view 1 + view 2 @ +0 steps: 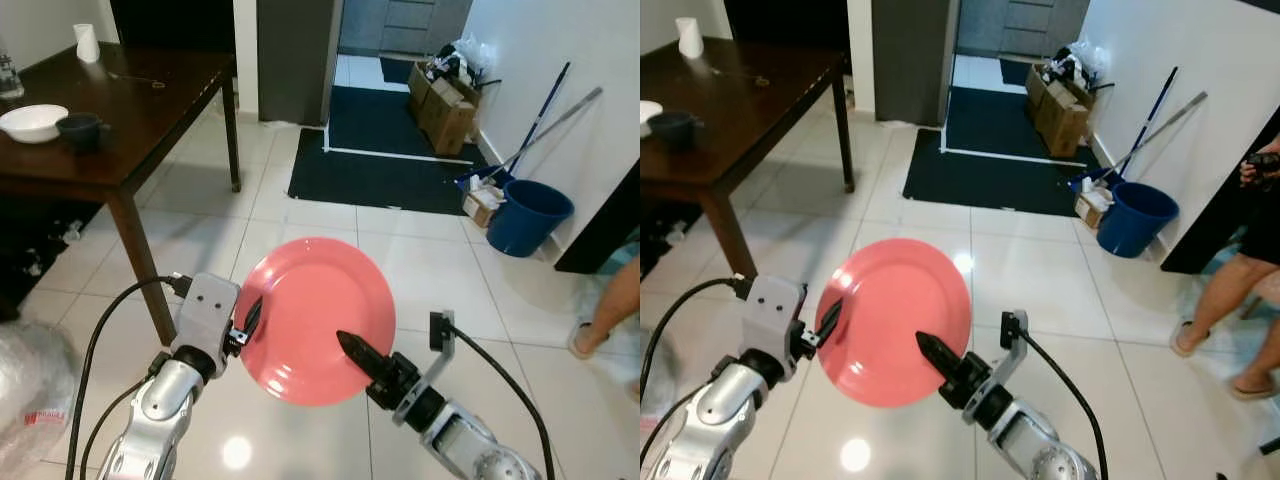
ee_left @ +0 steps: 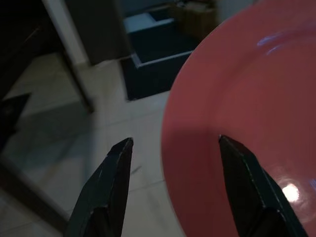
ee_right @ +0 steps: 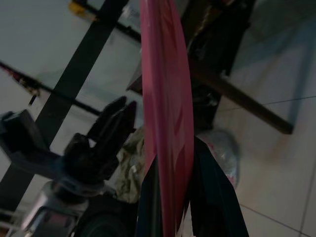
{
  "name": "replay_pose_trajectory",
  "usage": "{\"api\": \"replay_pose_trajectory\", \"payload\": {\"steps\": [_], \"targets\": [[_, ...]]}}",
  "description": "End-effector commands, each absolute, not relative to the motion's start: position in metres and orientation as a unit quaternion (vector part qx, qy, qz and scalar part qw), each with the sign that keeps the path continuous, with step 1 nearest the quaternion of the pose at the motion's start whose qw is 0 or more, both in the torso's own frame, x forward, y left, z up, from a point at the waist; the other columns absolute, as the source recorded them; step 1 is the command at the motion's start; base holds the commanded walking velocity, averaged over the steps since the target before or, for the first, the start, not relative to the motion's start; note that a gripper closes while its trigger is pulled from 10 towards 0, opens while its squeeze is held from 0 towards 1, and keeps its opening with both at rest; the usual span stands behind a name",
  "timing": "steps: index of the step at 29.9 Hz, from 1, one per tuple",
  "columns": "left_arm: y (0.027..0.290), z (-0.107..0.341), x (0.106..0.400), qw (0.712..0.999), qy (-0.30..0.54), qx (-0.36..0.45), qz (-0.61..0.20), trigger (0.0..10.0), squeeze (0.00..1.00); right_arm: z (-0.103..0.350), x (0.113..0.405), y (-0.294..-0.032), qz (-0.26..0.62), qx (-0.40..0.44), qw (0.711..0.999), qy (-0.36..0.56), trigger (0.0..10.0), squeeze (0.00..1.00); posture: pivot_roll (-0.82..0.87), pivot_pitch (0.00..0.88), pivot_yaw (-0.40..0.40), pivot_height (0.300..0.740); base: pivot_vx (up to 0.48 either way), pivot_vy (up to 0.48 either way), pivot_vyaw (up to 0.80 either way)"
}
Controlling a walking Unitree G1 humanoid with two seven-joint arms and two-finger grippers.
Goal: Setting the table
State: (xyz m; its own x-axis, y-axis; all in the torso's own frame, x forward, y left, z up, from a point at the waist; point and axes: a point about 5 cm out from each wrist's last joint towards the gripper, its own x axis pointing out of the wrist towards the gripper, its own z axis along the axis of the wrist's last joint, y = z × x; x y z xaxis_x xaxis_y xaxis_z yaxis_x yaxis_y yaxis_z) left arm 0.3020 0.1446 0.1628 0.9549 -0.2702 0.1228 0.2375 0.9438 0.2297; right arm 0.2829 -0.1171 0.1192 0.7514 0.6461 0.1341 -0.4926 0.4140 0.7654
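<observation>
A round pink plate [image 1: 315,318] hangs over the tiled floor in front of me. My right gripper [image 1: 346,344] is shut on its near right rim, and the right wrist view shows the plate [image 3: 168,108] edge-on between the two fingers. My left gripper [image 1: 248,318] is open at the plate's left edge; in the left wrist view the rim [image 2: 170,148] sits between the spread fingers [image 2: 116,173]. A dark wooden table [image 1: 150,100] stands at the far left with a white bowl [image 1: 32,122] and a dark cup [image 1: 80,130] on it.
A table leg [image 1: 140,265] stands close to my left arm. A blue bucket [image 1: 530,215] with mops, cardboard boxes [image 1: 445,105] and a dark mat [image 1: 390,170] lie ahead right. A person's legs [image 1: 1240,290] are at the right. A plastic bag [image 1: 30,390] is at lower left.
</observation>
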Motion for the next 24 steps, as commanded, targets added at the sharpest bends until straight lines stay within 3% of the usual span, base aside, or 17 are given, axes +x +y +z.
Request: {"api": "replay_pose_trajectory", "payload": {"steps": [1,6,18,24], "targets": [[0.1447,0.1587,0.3013,0.982,-0.071,0.113,-0.133,10.0,0.00,0.1182,0.2824,-0.1208,0.332,0.419,0.840,0.087,10.0,0.00,0.09,0.076,0.015,0.740,0.480,0.000,0.00],[0.1456,0.1575,0.3034,0.982,-0.071,0.115,-0.136,10.0,0.00,0.1175,0.2830,-0.1205,0.330,0.421,0.841,0.084,10.0,0.00,0.09,0.055,0.031,0.740,0.480,0.000,0.00],[0.1457,0.1585,0.3069,0.980,-0.072,0.118,-0.142,10.0,0.00,0.1170,0.2842,-0.1233,0.317,0.423,0.846,0.075,10.0,0.00,0.08,0.054,0.046,0.740,0.480,0.000,-0.56],[0.1460,0.1574,0.3063,0.980,-0.071,0.118,-0.143,10.0,0.00,0.1173,0.2844,-0.1242,0.313,0.422,0.848,0.072,10.0,0.00,0.08,0.060,0.045,0.740,0.480,0.000,0.00]]}}
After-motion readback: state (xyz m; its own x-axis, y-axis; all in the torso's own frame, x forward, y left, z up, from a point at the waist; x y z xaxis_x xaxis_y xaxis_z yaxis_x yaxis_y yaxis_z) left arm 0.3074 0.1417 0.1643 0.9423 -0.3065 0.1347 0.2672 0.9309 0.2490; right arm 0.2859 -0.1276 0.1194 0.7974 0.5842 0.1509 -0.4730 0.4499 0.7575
